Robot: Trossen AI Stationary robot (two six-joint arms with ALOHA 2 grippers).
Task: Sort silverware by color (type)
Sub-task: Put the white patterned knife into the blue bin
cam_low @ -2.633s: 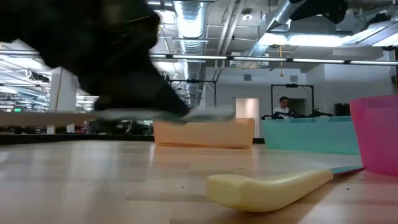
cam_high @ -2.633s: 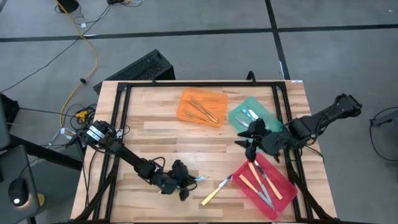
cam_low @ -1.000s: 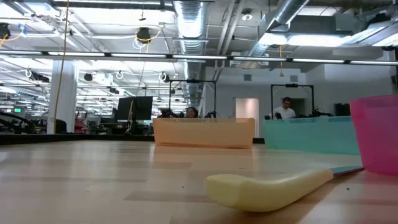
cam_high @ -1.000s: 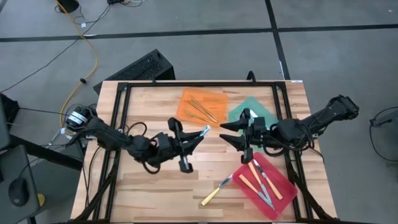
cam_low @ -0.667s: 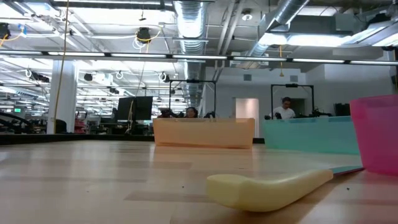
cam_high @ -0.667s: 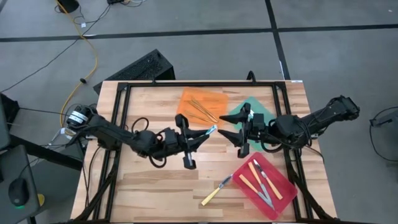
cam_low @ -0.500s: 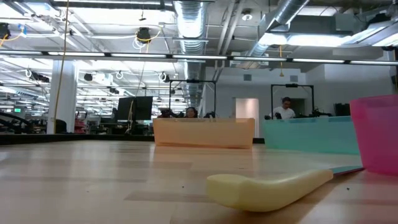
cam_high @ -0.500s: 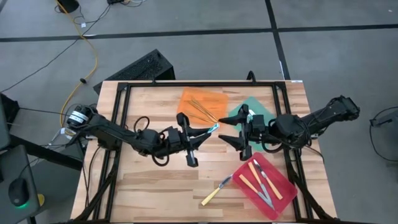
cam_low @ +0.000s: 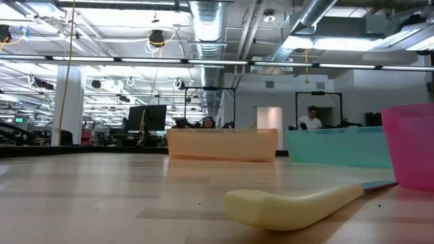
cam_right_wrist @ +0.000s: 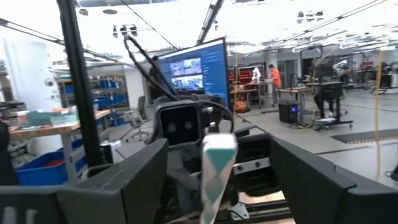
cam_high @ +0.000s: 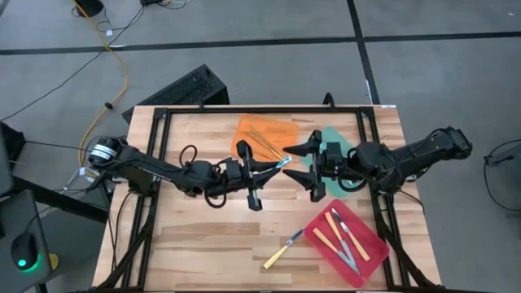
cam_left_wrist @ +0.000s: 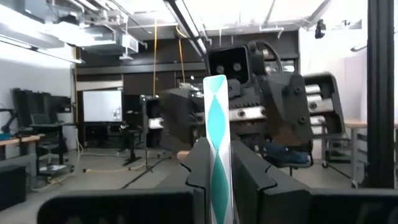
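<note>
The two arms meet nose to nose above the middle of the counter (cam_high: 195, 220). The left gripper (cam_high: 273, 167) has its fingers (cam_left_wrist: 198, 168) shut tight on a blue utensil (cam_high: 280, 164). In the left wrist view the utensil (cam_left_wrist: 217, 143) stands up between the two dark fingers, with a teal and white wavy pattern on its handle. It is up in the air, not touching the counter, and it points at the right gripper (cam_high: 305, 167).

The right gripper has its fingers (cam_high: 303, 150) spread wide, one on each side of the utensil's tip. It holds nothing. In the right wrist view the utensil's end (cam_right_wrist: 214, 168) sits in the gap between the wide fingers (cam_right_wrist: 140, 180), and I cannot tell if it touches them.

Behind the grippers is an orange tray (cam_high: 259, 130) with gold utensils (cam_high: 262, 142) in it. A green tray (cam_high: 342, 150) sits beside it, mostly under the right arm. A red tray (cam_high: 370, 244) is at the near right corner, with yellow-handled utensils (cam_high: 335, 234) inside. One yellow utensil (cam_high: 282, 249) lies on the counter just left of the red tray. In the low view this yellow utensil (cam_low: 298, 203) lies flat, close to the camera.
</note>
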